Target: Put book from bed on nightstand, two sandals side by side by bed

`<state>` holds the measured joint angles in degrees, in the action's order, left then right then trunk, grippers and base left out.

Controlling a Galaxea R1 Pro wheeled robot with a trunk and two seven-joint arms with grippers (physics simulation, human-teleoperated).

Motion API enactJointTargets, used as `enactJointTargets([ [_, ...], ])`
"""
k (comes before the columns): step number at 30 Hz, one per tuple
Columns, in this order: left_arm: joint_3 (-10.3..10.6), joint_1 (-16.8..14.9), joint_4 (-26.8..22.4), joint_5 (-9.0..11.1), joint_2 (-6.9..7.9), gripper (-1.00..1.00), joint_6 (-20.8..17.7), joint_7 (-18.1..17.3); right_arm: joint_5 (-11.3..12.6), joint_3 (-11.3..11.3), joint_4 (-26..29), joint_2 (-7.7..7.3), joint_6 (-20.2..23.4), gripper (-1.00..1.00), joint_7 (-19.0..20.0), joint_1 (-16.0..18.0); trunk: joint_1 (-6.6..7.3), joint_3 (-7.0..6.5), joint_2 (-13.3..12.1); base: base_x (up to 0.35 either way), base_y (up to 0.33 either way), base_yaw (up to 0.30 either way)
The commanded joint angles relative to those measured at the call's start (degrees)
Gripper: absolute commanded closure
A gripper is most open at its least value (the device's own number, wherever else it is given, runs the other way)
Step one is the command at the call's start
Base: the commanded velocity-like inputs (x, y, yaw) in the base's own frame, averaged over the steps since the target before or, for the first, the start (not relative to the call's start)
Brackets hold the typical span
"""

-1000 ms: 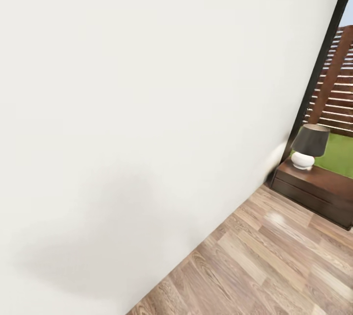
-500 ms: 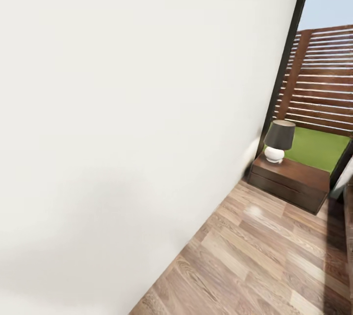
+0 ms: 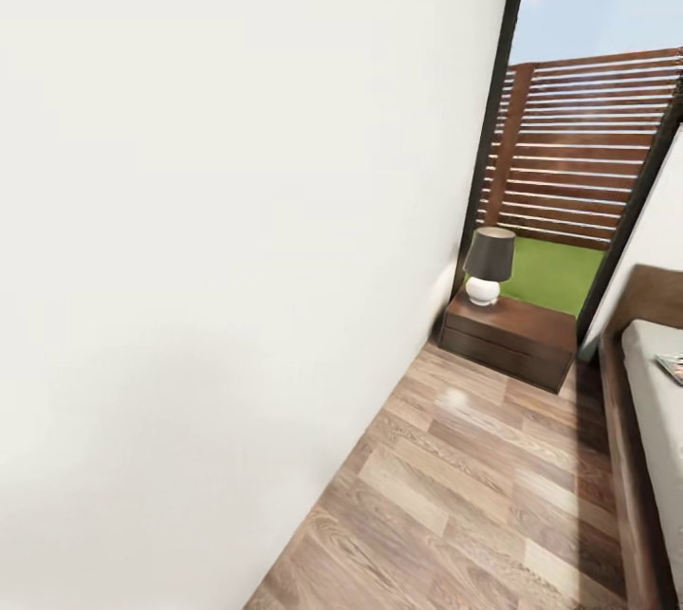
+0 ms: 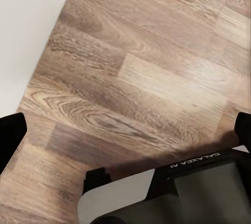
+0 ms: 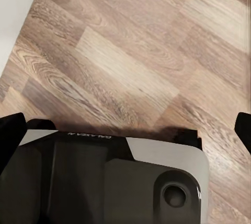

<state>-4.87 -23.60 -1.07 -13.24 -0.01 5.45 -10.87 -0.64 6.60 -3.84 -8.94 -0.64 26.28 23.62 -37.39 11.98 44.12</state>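
A low dark brown nightstand (image 3: 512, 337) stands against the window wall in the head view, with a lamp on its glossy top. To its right the bed (image 3: 626, 420) enters the picture: dark wooden frame, headboard and a strip of pale mattress. At the picture's right edge a thin flat corner lies on the mattress, apparently the book (image 3: 673, 366), mostly cut off. The sandals are out of view. My left gripper (image 4: 125, 135) hangs open over bare plank floor, fingers wide apart. My right gripper (image 5: 125, 130) is open too, above the floor and my own base.
A white wall (image 3: 218, 240) runs close along the left. A lamp (image 3: 488, 266) with a dark shade and white base sits on the nightstand. Wood-plank floor (image 3: 474, 487) forms a lane between wall and bed. A dark-framed window (image 3: 588, 145) shows a slatted fence and grass.
The head camera has swung to the right: the nightstand and lamp slid leftwards in the picture, more window shows, and the bed has come into view at the right edge.
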Motion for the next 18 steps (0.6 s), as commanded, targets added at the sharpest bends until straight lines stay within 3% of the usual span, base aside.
enactJointTargets([
  [1,-0.5,0.0,0.0,-0.6,0.01,-1.00,0.2,-0.1,-0.1,0.4,-0.2,-0.03,0.0,-1.00,0.2,0.1,-0.03,0.08,0.1,0.267,0.000,-0.296],
  [7,-0.5,0.0,0.0,-0.6,0.01,-1.00,0.2,-0.1,-0.1,0.4,-0.2,-0.03,0.0,-1.00,0.2,0.1,-0.03,0.08,0.1,0.227,0.000,-0.296],
  [18,-0.5,0.0,0.0,-0.6,0.01,-1.00,0.2,-0.1,-0.1,0.4,-0.2,-0.03,0.0,-1.00,0.2,0.1,-0.03,0.08,0.1,0.029,0.000,-0.295],
])
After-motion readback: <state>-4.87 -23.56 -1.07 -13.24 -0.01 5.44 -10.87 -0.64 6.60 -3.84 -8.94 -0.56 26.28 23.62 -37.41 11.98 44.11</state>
